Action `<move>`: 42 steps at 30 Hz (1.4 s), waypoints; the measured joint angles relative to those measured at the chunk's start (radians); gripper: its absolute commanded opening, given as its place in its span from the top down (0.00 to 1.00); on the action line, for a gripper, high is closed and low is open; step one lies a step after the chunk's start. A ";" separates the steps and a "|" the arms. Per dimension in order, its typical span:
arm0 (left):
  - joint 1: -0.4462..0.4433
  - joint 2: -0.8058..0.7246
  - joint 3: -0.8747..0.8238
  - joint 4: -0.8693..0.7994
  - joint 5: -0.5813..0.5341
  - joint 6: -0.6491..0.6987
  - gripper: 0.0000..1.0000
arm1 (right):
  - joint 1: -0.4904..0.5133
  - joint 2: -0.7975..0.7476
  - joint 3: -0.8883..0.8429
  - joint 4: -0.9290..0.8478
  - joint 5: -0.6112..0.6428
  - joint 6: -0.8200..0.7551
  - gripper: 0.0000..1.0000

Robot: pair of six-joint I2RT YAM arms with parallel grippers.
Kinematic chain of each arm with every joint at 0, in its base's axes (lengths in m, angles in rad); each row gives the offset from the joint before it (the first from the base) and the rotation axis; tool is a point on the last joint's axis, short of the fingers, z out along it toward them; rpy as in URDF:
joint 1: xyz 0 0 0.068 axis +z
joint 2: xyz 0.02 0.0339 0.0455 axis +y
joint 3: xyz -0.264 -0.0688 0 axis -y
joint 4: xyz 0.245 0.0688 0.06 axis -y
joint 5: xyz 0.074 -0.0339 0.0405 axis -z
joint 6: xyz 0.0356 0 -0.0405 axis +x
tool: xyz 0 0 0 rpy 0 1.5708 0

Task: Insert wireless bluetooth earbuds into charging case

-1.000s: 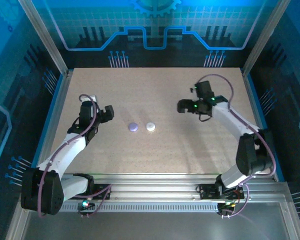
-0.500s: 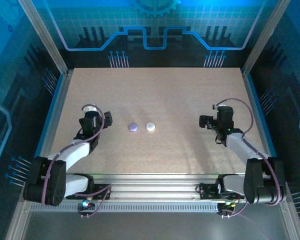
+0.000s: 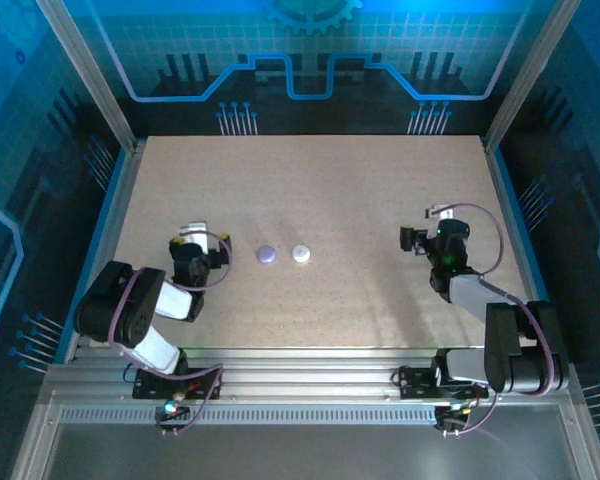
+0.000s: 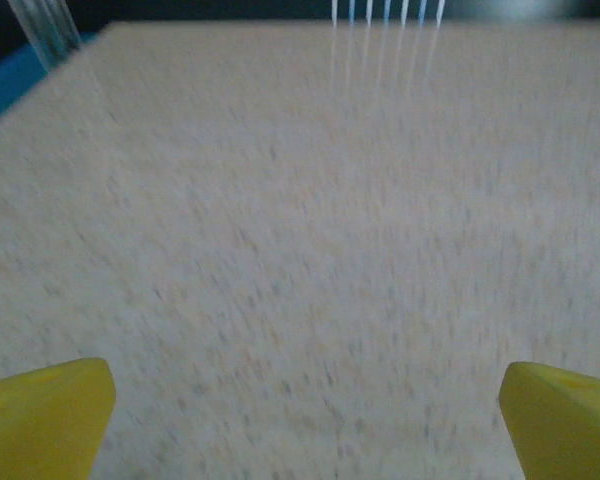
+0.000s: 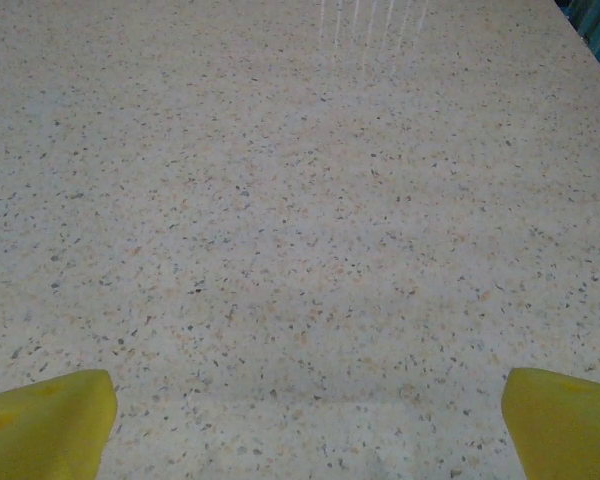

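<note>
A lavender round charging case (image 3: 267, 254) and a white round case (image 3: 300, 253) lie side by side, closed, at the table's middle. The earbuds are out of view. My left gripper (image 3: 209, 245) hangs low to the left of the lavender case, a short gap away, on a folded-back arm. Its yellow fingertips (image 4: 42, 418) stand wide apart, so the left gripper (image 4: 300, 420) is open over bare table. My right gripper (image 3: 423, 227) sits well to the right of the white case. The right gripper (image 5: 300, 425) is open too, its fingertips (image 5: 565, 420) at the frame's corners with nothing between them.
The speckled beige table (image 3: 330, 180) is ringed by a blue border and metal frame posts (image 3: 85, 75). Both arm bases sit on the rail (image 3: 310, 365) along the near edge. Free tabletop lies behind and in front of the two cases.
Both arms have folded back toward their bases, the left gripper moving lower and the right one moving right and nearer. Both stayed open. The cases have not moved.
</note>
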 measured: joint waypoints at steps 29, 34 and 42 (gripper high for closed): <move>0.102 -0.037 0.118 -0.115 0.076 -0.047 0.01 | 0.080 0.031 -0.084 0.237 0.030 -0.027 0.00; 0.102 -0.037 0.118 -0.117 0.080 -0.046 0.01 | 0.093 0.145 -0.050 0.266 0.018 -0.042 0.00; 0.102 -0.037 0.119 -0.119 0.087 -0.046 0.01 | 0.055 0.186 -0.019 0.272 -0.105 -0.046 0.00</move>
